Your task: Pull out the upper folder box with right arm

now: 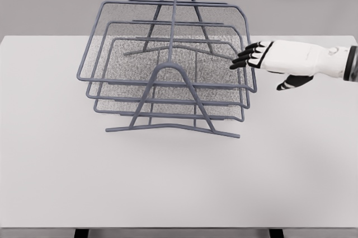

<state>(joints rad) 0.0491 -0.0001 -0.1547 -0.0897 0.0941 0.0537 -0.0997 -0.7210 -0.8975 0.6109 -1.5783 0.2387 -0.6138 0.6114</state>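
Observation:
A grey wire rack (168, 70) with three stacked mesh trays stands on the white table (179, 182), left of centre. The upper tray (168, 84) is the largest outline, its rim running from the left side to the right corner near 455,215. My right hand (249, 57) comes in from the right edge, white with black fingertips. Its fingers are extended and slightly spread, pointing left. The fingertips (241, 59) lie right at the right rim of the upper tray, holding nothing. The thumb hangs below the palm. My left arm does not show.
The rack's A-shaped frame legs (173, 129) reach toward the front of the table. Bare white tabletop lies in front of and to both sides of the rack. A grey wall is behind.

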